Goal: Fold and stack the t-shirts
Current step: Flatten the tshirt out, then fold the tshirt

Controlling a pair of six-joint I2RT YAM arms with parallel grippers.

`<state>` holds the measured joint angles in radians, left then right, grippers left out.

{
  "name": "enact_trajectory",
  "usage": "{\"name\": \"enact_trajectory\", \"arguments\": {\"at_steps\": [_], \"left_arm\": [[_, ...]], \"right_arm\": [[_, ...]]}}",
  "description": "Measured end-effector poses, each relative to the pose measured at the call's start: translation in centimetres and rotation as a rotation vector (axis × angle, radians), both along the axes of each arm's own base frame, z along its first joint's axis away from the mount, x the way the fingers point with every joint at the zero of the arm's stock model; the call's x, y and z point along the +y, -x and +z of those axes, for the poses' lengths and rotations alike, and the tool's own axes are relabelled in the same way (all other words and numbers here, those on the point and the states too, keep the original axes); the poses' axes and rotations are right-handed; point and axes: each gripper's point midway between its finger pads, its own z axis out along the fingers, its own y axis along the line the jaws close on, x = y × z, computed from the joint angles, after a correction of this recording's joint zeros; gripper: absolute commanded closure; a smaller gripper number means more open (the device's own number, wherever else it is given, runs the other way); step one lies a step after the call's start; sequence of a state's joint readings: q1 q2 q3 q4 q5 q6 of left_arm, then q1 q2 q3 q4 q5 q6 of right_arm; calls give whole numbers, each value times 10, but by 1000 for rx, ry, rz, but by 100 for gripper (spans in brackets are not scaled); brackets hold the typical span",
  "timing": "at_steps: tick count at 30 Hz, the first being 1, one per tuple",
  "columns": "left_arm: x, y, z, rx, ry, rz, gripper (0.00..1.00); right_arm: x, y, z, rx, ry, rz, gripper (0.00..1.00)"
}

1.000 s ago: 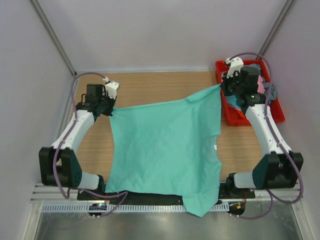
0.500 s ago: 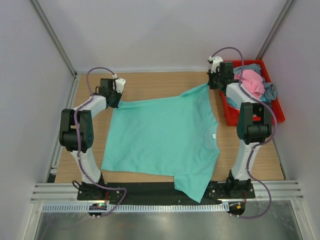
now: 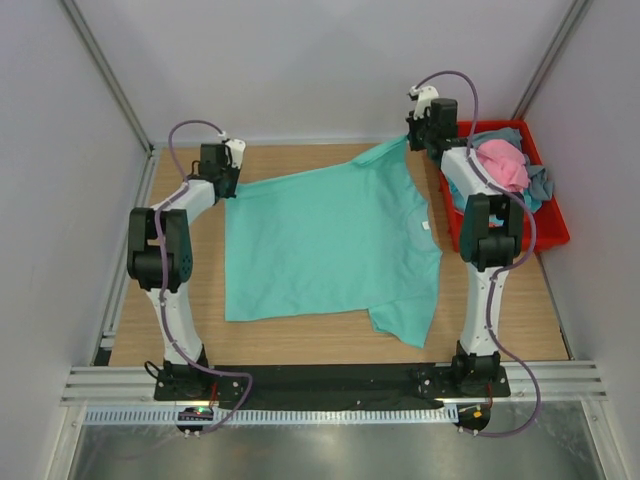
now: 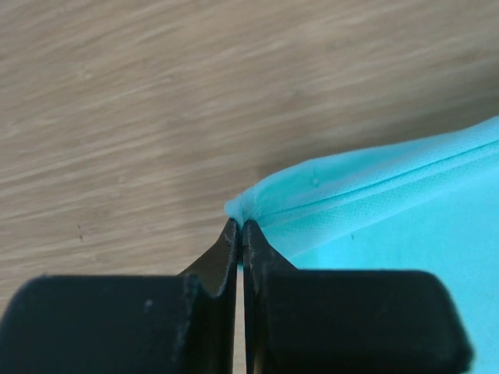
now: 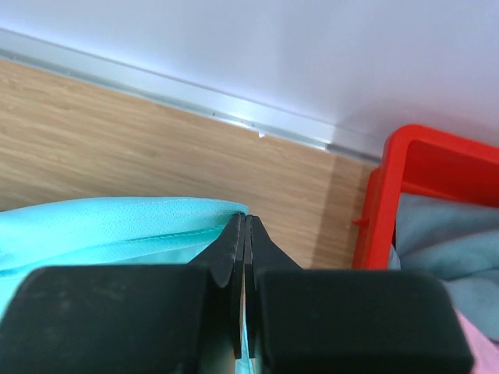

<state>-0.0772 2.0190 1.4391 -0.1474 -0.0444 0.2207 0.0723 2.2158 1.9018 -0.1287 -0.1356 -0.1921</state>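
Teal-green cloth t-shirt (image 3: 320, 240) spread across wooden tabletop (image 3: 300, 335), left gripper (image 3: 223, 184) pinched tight on its far-left corner, right gripper (image 3: 412, 138) pinched tight on its far-right corner, just beside red plastic bin (image 3: 556, 226), pink shirt (image 3: 498, 165) and grey-blue shirt (image 3: 541, 184) heaped inside.

The teal shirt (image 3: 330, 240) is plain, unpatterned blue-green with a small white label at its collar, on a table (image 3: 300, 340) of pale brown wood grain. At 2 o'clock the bin (image 3: 545, 238) is bright red, holding a pink shirt (image 3: 500, 165) and a grey-blue shirt (image 3: 540, 185). The left gripper (image 4: 240, 226) and right gripper (image 5: 243, 220) are black, and the cables (image 3: 185, 130) are purple.
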Motion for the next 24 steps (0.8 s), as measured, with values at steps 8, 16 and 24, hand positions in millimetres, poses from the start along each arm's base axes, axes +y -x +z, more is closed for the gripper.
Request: {"name": "enact_trajectory", "arguments": {"at_steps": [8, 16, 24], "left_arm": [[1, -25, 9, -44, 3, 21, 100], [-2, -25, 15, -49, 9, 8, 100], [-13, -21, 64, -126, 26, -18, 100]], "right_arm": [[1, -13, 0, -14, 4, -10, 99], [-6, 27, -38, 83, 34, -17, 99], [-8, 44, -5, 40, 34, -23, 99]]}}
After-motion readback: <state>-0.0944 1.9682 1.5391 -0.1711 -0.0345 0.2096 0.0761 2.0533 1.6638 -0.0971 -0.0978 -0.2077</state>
